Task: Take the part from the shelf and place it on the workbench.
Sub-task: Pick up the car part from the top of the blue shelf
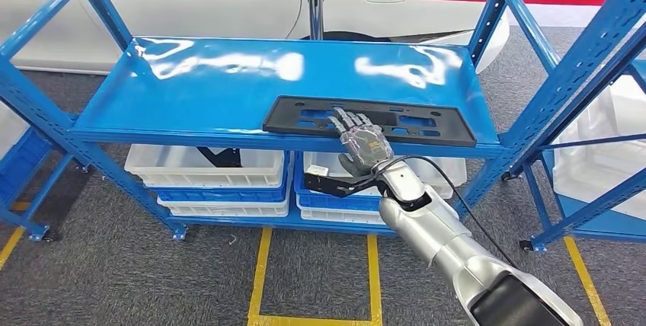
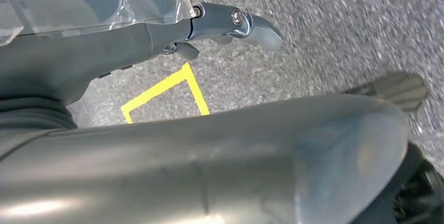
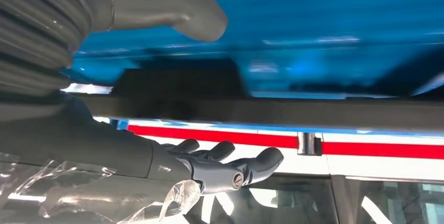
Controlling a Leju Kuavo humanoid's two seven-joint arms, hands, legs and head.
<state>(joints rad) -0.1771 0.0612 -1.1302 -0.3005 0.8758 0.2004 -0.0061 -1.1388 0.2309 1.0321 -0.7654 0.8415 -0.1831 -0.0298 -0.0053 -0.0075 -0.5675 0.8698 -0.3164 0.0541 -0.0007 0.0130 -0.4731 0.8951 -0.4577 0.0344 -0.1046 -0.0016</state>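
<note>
Hanging above grey speckled floor [image 2: 335,30], left hand [image 2: 230,28] with fingers extended, holding nothing. Showing a yellow tape corner [image 2: 173,90] on the floor just past the hand.

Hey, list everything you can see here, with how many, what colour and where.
part: one, black, flat on the blue shelf, near its front edge
shelf: one, blue, the rack's upper deck straight ahead
bins: several, white and blue, stacked under the shelf
second rack: one, blue, to the right
car: one, white with a red barrier belt in front of it, behind the rack
floor lines: yellow, on the grey carpet below
right hand: silver-grey, fingers spread flat over the part, thumb below the shelf's front edge
left hand: grey, hanging over the floor, holding nothing
</note>
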